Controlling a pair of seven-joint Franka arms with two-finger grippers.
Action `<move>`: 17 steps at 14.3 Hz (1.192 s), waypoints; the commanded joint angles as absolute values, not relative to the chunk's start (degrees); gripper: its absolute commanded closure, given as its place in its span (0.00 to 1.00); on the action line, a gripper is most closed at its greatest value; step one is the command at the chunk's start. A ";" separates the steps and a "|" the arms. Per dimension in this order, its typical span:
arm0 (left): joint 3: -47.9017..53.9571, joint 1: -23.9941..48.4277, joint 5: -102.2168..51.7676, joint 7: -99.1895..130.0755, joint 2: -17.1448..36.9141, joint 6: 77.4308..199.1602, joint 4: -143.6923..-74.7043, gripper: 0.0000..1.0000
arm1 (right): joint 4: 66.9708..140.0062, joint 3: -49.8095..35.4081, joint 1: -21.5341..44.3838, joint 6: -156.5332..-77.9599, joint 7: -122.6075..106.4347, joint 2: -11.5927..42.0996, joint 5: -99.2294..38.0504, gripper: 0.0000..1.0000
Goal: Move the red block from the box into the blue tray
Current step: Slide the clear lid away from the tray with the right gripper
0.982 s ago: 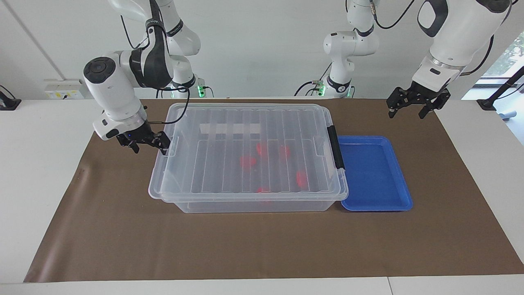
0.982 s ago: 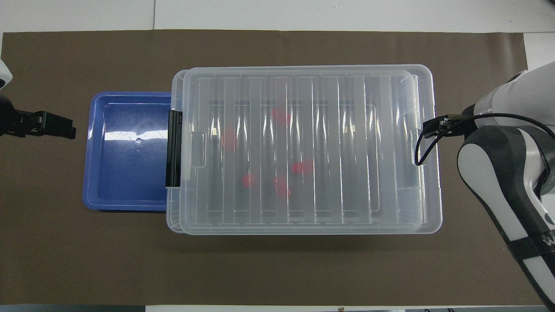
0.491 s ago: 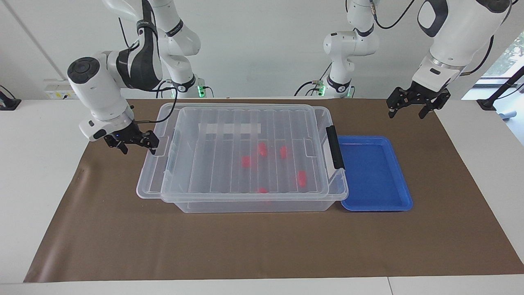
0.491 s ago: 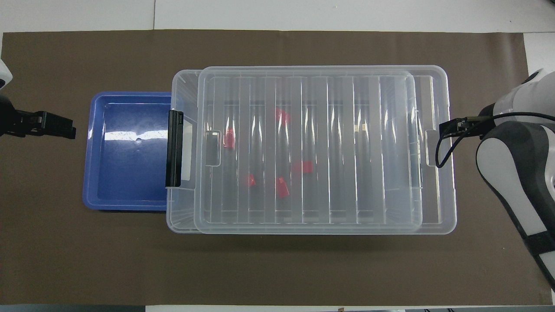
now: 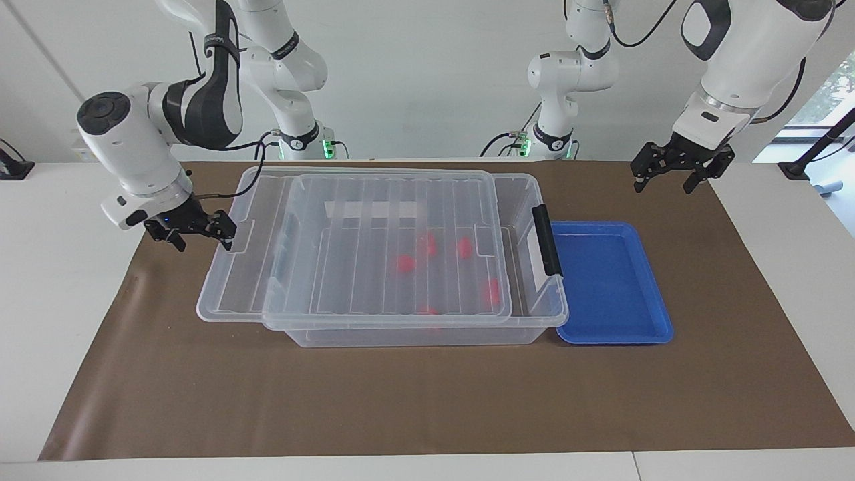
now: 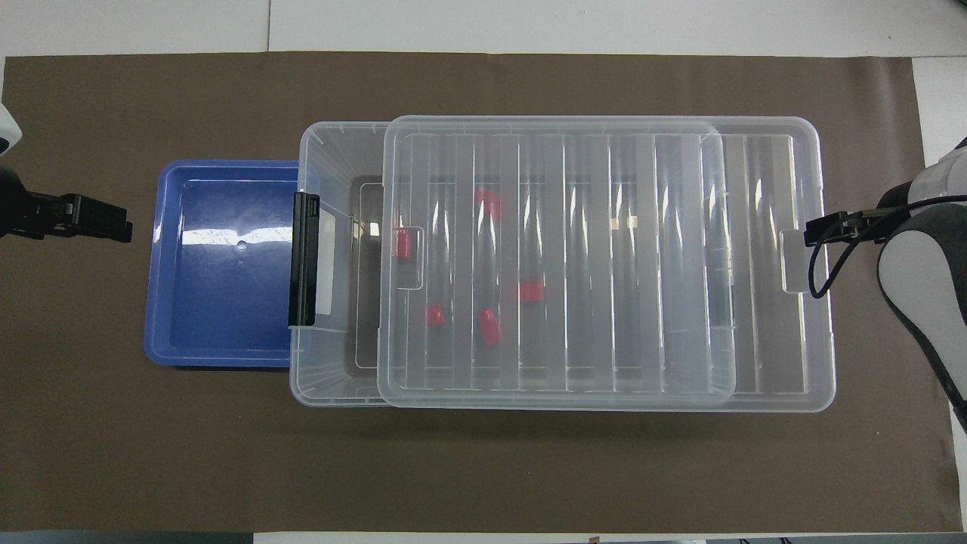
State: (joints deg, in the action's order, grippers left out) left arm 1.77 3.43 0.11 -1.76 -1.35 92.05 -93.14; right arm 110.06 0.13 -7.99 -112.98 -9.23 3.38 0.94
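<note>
The clear box (image 5: 414, 336) stands mid-table with its ribbed lid (image 5: 234, 287) lying on top, shifted toward the right arm's end. That leaves a strip of the box open at the black latch (image 5: 546, 240) end. Several red blocks (image 5: 404, 262) lie inside, seen through the lid (image 6: 755, 264); one red block (image 6: 403, 243) sits at the lid's edge. The blue tray (image 5: 608, 280) lies empty beside the latch end, also in the overhead view (image 6: 219, 302). My right gripper (image 5: 204, 239) is open at the lid's end tab, one finger hooked on it. My left gripper (image 5: 662, 187) is open, raised beside the tray.
A brown mat (image 5: 427, 401) covers the table under everything. The lid overhangs the box toward the right arm's end. The left gripper (image 6: 106, 221) shows at the overhead view's edge, past the tray. The right arm's cable (image 6: 820, 257) hangs by the lid's tab.
My right gripper has moved toward the right arm's end of the table, and the lid has slid with it, uncovering the latch end of the box. The left arm has not moved.
</note>
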 commanded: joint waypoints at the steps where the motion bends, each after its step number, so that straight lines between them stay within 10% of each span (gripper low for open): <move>1: 1.67 3.25 -0.35 -2.46 -2.11 90.97 -93.16 0.00 | 111.36 1.31 -8.79 -114.26 -13.26 2.37 0.62 0.00; 17: 2.37 5.09 -0.35 -2.02 -2.11 92.63 -93.43 0.00 | 110.57 8.00 -8.79 -114.52 -24.96 2.90 0.53 0.00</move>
State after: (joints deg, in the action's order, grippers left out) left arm 2.23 3.71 0.11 -1.76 -1.38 91.87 -93.14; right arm 110.01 7.96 -8.13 -113.66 -23.07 3.37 0.93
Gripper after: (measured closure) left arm 0.000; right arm 0.000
